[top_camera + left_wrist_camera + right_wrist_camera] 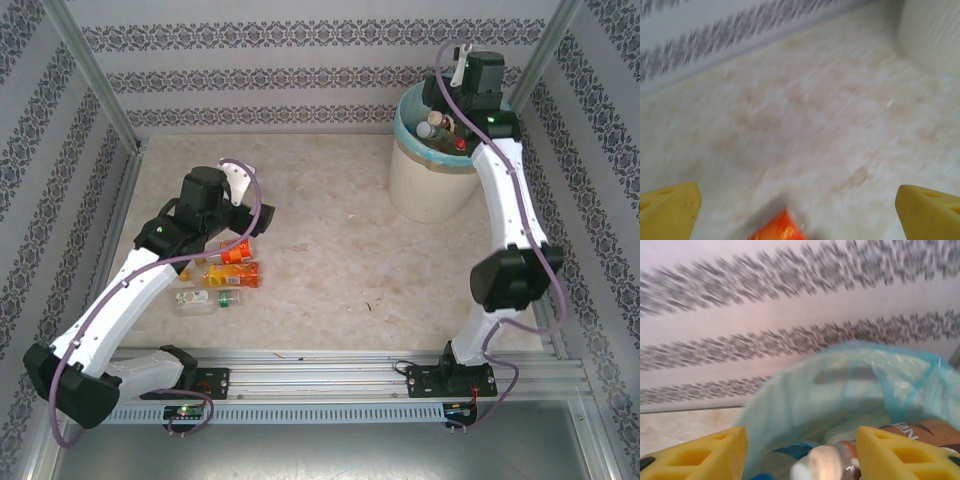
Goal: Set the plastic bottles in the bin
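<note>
Left end effector [797,194], spread wide and empty, hangs well above the plastic bottles [233,274] lying roughly left-right on the bench [350,250] at left-centre, so it's nearer; right end effector [801,434], jaws apart, is over the bin [425,190] upper right.

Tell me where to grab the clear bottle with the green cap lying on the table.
Probably mid-body, from straight above: the clear bottle lies flat on its side, cap toward the right in the top view, so a pinch across its narrow width should hold.
</note>
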Controlling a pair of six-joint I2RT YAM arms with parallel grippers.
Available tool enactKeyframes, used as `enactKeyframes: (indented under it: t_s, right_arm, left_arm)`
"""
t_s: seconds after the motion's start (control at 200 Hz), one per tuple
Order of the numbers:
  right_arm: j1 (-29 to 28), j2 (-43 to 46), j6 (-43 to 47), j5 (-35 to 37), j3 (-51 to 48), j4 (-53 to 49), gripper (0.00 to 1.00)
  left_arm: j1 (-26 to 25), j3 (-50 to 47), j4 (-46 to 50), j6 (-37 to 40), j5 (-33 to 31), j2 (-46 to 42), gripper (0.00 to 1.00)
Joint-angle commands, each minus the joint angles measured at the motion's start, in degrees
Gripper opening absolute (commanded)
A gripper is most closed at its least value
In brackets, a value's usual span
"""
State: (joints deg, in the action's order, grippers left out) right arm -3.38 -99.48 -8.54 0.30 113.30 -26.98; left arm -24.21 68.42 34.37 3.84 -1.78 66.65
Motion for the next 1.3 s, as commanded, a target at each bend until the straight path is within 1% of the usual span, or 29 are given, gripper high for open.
enactKeyframes:
  t_s: [0.0, 0.06, 0.09, 0.135, 0.165, 0.215, 0.305, 0.445, 0.495, 0.585, 0.784, 0.899, 1.014, 1.089, 1.169, 1.294]
  right_arm:
    - [-3.43, 9.0, 4.04, -0.75, -6.26, 8.33, 0.6]
    - [-5.82, 12.82, 6.28, -0.02, -11.98, 12.56, 0.6]
    - [-6.97, 14.5, 7.39, 0.3, -14.44, 14.8, 0.6]
    - [-8.4, 16.54, 8.87, 0.12, -17.69, 17.61, 0.6]
    - [-9.54, 17.47, 9.71, 0.29, -19.38, 19.07, 0.6]
    - [-10.89, 18.73, 10.54, 0.57, -21.2, 20.24, 0.6]
    - [-12.78, 20.38, 10.82, 0.14, -23.25, 21.08, 0.6]
    - [-14.33, 22.84, 11.3, -1.28, -26.36, 22.33, 0.59]
    - [-14.52, 23.5, 11.36, -2.02, -27.12, 22.49, 0.59]
    - [-14.55, 24.66, 11.05, -3.14, -28.49, 22.5, 0.59]
    - [-14.55, 25.92, 10.57, -4.78, -30.82, 22.76, 0.59]
    - [-14.55, 25.52, 10.19, -5.76, -31.27, 22.73, 0.59]
    - [-14.56, 25.01, 9.83, -6.62, -31.64, 22.85, 0.59]
    - [-14.55, 24.49, 9.84, -7.26, -31.73, 22.77, 0.59]
    - [-14.56, 24.01, 9.78, -7.63, -31.82, 22.79, 0.59]
    - [-14.56, 23.24, 10.14, -7.89, -31.82, 22.81, 0.59]
  left_arm:
    - [0.74, 0.37, 18.73, 2.94, 2.17, 0.44, 0.98]
    - [0.74, -1.64, 22.27, 7.84, 5.67, -0.3, 0.97]
    - [0.74, -2.68, 23.95, 10.48, 6.29, -0.69, 0.98]
    - [0.73, -4.28, 26.58, 14.99, 6.34, -0.78, 0.98]
    - [0.65, -5.53, 28.16, 18.2, 5.95, -0.65, 0.96]
    - [0.61, -7.39, 30.0, 22.43, 4.13, -0.66, 0.94]
    - [0.65, -9.25, 33.21, 25.5, 1.21, 0.8, 0.93]
    - [0.74, -12.2, 37.17, 27.89, 2.29, 2.38, 0.94]
    - [0.74, -14.47, 37.58, 29.2, 1.01, 3.16, 0.95]
    - [0.83, -18.85, 34.68, 29.42, -4.0, 3.96, 0.98]
    - [3.54, -20.48, 28.47, 27.55, -5.35, 7.27, 0.98]
    - [4.39, -21.83, 23.8, 27.35, -8.72, 10.67, 0.97]
    - [5.78, -21.83, 21.67, 26.45, -10.79, 13.55, 0.97]
    - [6.14, -21.8, 21.11, 26.01, -11.14, 14.88, 0.97]
    - [6.16, -21.54, 21.77, 25.59, -9.91, 15.87, 0.96]
    - [6.16, -21.18, 22.91, 24.73, -8.21, 16.66, 0.88]
